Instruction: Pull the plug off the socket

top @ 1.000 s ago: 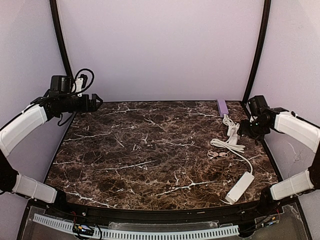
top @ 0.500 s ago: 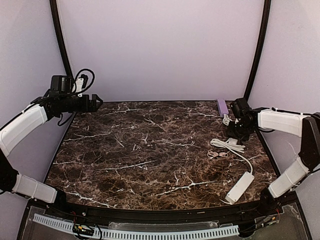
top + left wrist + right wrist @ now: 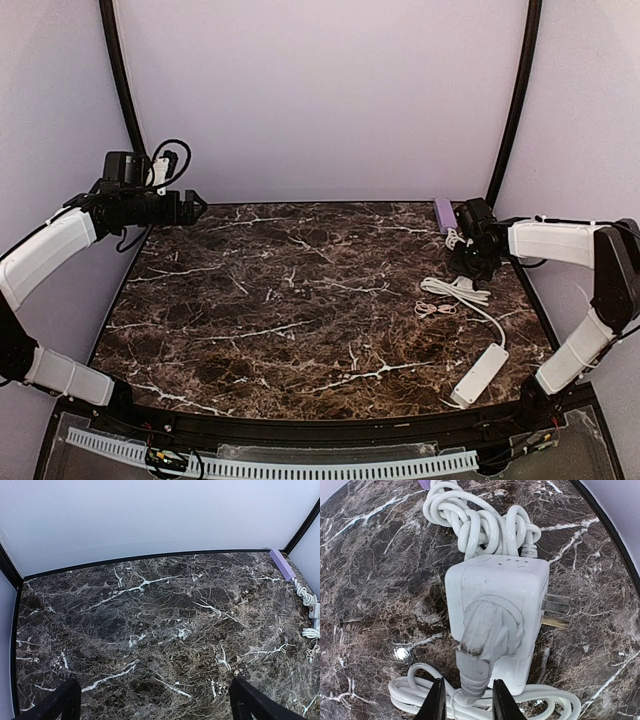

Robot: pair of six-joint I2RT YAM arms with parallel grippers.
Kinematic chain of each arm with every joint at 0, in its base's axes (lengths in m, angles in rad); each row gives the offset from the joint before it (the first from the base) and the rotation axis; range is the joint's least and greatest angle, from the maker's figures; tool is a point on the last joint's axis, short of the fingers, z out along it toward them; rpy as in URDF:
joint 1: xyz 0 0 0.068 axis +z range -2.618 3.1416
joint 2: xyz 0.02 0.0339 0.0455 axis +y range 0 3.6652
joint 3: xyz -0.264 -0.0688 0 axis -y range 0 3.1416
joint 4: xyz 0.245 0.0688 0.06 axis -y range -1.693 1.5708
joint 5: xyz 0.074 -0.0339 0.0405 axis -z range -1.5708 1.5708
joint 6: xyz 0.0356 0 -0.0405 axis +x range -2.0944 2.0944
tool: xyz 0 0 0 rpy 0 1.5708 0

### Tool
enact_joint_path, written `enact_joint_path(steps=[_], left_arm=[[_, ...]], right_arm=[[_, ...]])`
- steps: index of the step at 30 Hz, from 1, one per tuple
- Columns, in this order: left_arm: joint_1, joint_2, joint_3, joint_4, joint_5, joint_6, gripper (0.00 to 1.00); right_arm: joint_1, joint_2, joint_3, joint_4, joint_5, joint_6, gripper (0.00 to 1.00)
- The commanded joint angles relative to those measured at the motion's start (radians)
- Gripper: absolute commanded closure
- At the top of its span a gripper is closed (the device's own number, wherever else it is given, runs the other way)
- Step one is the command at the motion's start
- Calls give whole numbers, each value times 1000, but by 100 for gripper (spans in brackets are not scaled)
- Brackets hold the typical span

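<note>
I had lowered the right claw, jaws half-closed astride the plug, still seated in the socket, not yet gripped.

Top view overlooked the tabletop; right wrist view, close above the socket beyond the right tool, shared that spot.

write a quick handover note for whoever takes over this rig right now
Left tool: open, empty, raised over the far left corner of the table.
Right tool: low at the far right, one finger on each side of the neck of the plug; a firm grip can't be confirmed.
The plug is seated in the socket, which lies on the table beside bundled cord.
Done: approach to the plug.
Left: grip and pull the plug free; the socket may need holding down.
</note>
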Motion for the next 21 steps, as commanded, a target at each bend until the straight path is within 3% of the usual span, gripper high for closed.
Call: enact_joint_path(steps=[1,11,21], left_arm=[[-5,-8,20,-31,9,11,1],[-5,-15,20,-33,7,14,1],[-5,-27,20,-36,-6,20,1]], right_arm=[[6,28,-1,42,30,31,80],[6,51,-13,63,57,88,85],[6,56,-21,77,70,93,100]])
